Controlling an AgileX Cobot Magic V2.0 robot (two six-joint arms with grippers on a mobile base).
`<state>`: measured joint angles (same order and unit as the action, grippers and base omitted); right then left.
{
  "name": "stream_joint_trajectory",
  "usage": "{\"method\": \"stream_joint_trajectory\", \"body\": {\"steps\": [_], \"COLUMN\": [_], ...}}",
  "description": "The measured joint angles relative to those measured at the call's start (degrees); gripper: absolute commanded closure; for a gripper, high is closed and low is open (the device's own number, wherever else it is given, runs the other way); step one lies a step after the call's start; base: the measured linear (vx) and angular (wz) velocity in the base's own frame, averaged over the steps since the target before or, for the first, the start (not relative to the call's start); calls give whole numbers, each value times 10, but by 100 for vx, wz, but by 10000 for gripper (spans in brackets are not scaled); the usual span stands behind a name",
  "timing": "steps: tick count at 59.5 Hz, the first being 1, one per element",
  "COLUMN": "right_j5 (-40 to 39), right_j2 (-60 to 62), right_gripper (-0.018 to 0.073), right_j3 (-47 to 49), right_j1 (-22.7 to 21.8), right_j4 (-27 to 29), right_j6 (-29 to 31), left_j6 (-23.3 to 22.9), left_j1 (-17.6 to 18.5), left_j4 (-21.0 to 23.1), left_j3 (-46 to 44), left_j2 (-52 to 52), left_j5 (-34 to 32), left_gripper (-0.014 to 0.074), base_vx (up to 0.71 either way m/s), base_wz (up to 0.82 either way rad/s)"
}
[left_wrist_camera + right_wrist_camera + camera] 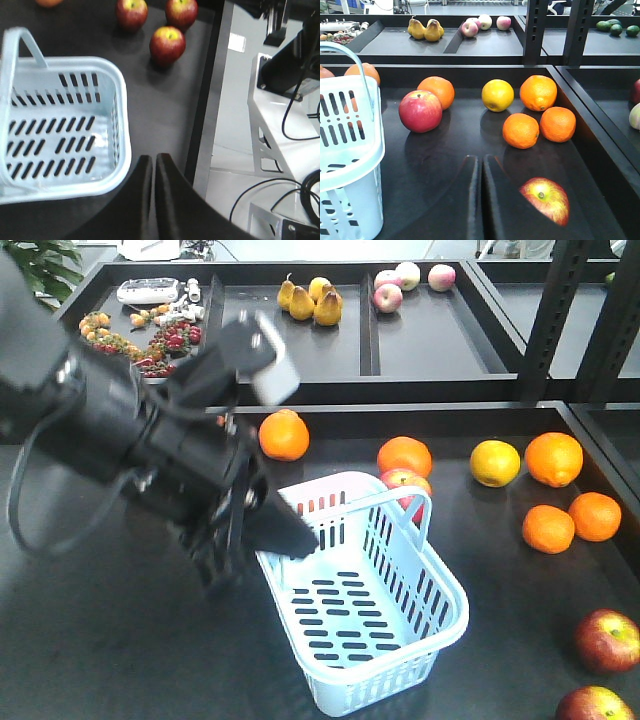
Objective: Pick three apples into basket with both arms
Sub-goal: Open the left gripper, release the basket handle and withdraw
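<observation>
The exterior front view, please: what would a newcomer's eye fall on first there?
The bulky black left arm fills the left foreground, its gripper next to the empty light blue basket in the centre. Two red apples lie at the lower right, with bright oranges behind them.

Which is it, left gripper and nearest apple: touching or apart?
Apart. Left wrist view: the shut left gripper sits well short of the apple, bare table between.
</observation>
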<state>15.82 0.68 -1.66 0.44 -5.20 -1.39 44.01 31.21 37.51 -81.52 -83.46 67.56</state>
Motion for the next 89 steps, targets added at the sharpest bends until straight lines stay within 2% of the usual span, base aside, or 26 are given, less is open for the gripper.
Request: {"method": "stream_joint_trajectory", "body": {"steps": [12,20,26,41,51,62,71,77,89], "right_j5": [0,0,0,0,-1,-53,-86,-113,-148], "right_j2": [0,0,0,0,0,0,0,0,0], "right_gripper": [551,551,551,551,551,551,551,551,551], "right_j3": [0,0,0,0,0,-1,-1,-1,-1], "right_j1": [0,0,0,0,0,0,0,0,0], "right_j4": [0,0,0,0,-1,-29,-28,19,174], "right_j6": [0,0,0,0,0,2,-5,-55,-163], "left_j6": [-2,2,7,13,1,-48,-59,-60,-61], "left_j1": [0,0,0,0,0,0,0,0,0], "left_j4": [14,49,69,83,92,135,150,154,155], "left_j3": [136,236,307,474,584,658,667,667,667], "left_j2": [43,93,145,270,291,291,291,291,291], "left_j5": [-94,-168,-239,-428,-536,-596,-608,-614,-617], "left_gripper": [604,604,604,603,603,603,603,603,603], "base_vx": [0,0,0,0,0,0,0,0,0], "base_wz": [0,0,0,0,0,0,0,0,0]}}
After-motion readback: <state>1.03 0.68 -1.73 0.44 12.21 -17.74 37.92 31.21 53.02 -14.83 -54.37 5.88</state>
